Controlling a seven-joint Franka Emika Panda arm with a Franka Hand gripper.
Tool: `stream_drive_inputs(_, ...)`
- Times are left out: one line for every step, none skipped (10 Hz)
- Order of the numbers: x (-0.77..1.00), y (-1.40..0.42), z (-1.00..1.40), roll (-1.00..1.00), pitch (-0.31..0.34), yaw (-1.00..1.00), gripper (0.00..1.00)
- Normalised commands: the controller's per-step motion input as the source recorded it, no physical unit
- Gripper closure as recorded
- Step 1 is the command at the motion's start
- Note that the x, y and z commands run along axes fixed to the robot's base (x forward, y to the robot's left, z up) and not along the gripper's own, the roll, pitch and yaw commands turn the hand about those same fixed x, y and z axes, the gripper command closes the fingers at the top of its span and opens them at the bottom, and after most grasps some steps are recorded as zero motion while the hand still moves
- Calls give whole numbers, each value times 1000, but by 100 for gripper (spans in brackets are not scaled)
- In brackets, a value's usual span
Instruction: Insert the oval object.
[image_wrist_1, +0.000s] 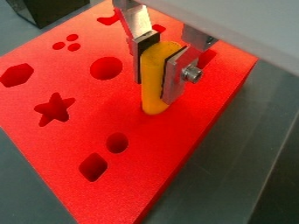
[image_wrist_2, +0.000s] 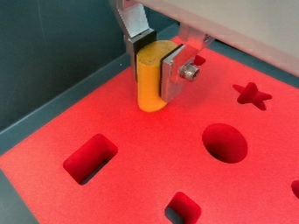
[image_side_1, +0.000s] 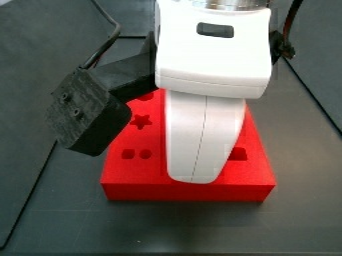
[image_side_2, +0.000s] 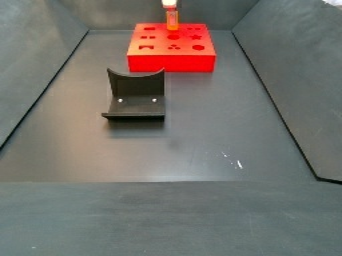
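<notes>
Gripper (image_wrist_1: 159, 73): closed on the oval object, silver finger plates with dark pads pressed against two opposite sides of it; poised over the red block, seen in both wrist views (image_wrist_2: 156, 66); mostly hidden behind the white arm housing in a side view.

Oval object (image_wrist_1: 156, 83): orange-yellow peg, held upright between the fingers (image_wrist_1: 174, 72); rounded lower end below the pads, sunk into the flat red top of the red block, in both wrist views (image_wrist_2: 149, 80); partly in its hole.

Fingers, other wrist view (image_wrist_2: 174, 72): silver plate with a bolt head facing the camera, flat against the peg's side.

Red block (image_wrist_1: 117, 114): flat slab with shaped holes in its top face: star, round, hexagon and square cut-outs plus small dots in a wrist view; rounded, rectangle and star holes near the peg in a wrist view (image_wrist_2: 140, 149).

Oval hole (image_wrist_2: 225, 143): in the red block's top, with the peg's tip partly in it.

Fixture (image_side_2: 135, 94): dark curved bracket on a base plate, standing on the surface well in front of the red block in a side view.

Red block, far end of the surface (image_side_2: 170, 48): small, with the peg a thin orange sliver above its top rear edge (image_side_2: 170, 17).

Surface (image_side_2: 187, 160): dark grey, matte, with low dark walls around it.
</notes>
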Motion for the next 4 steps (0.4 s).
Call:
stream_drive_inputs(263, 294, -637, 47, 0, -149, 100)
stream_drive_inputs(200, 0, -200, 79, 43, -66, 100)
stream_drive_inputs(0, 11, 0, -7, 0, 0, 100)
stream_drive_inputs(0, 0, 0, 0, 0, 0, 100)
